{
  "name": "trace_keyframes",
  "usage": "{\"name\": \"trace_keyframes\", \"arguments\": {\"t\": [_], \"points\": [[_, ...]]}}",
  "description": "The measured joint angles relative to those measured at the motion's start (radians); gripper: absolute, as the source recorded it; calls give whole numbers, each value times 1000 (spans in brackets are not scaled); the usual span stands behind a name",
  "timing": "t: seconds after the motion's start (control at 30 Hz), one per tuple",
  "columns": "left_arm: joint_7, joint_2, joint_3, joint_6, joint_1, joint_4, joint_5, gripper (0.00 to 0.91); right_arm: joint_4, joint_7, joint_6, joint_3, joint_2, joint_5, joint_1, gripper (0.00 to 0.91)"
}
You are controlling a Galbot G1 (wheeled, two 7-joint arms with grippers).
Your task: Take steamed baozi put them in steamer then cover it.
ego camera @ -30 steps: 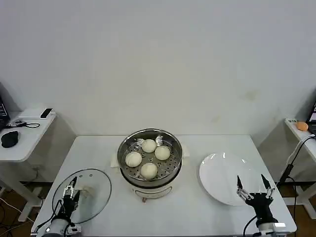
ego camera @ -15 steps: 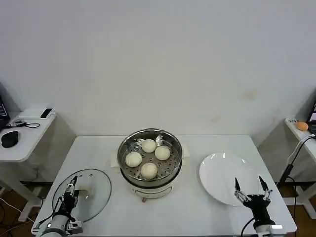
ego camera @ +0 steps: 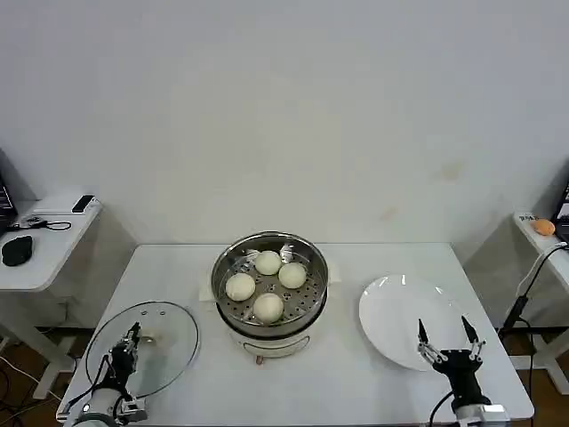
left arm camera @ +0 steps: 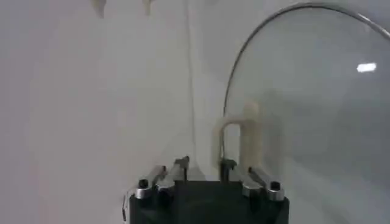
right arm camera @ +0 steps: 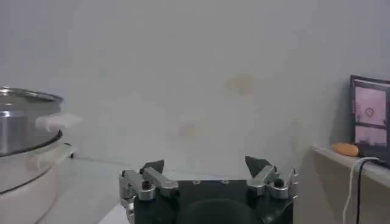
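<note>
On the white desk (ego camera: 373, 391) before us, the stainless-steel steamer (ego camera: 269, 286) stands at the centre with four steamed baozi (ego camera: 268, 307) sitting on its perforated tray, uncovered. The clear glass cover (ego camera: 147, 347) lies flat on the desk to our left of the steamer, and our left claw (ego camera: 124, 350) hangs over its near edge with its fingers drawn close together, gripping the cover at its whitish handle (left arm camera: 250, 137). Our right claw (ego camera: 444, 342) is spread wide and empty at the near rim of the white plate (ego camera: 400, 316), right of the steamer.
</note>
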Motion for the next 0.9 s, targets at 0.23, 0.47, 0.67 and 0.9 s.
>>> {"name": "trace_keyframes", "arguments": {"t": [0.23,0.47,0.67,0.9], "points": [[-30,-21,-29,5,19,-51,14,0,6,-2,0,-10,-8,-2,-1,907],[-45,-21,-71,31,44,-124,1,0,11,-4,2,-22,-12,-11,-6,907],[-19,-6,-92,82,57,-222,-21,0,6,-11,5,-31,-11,-23,-6,907],[62,25,-70,169,39,-361,-28,0,-7,-18,14,-40,-9,-41,-6,907]]}}
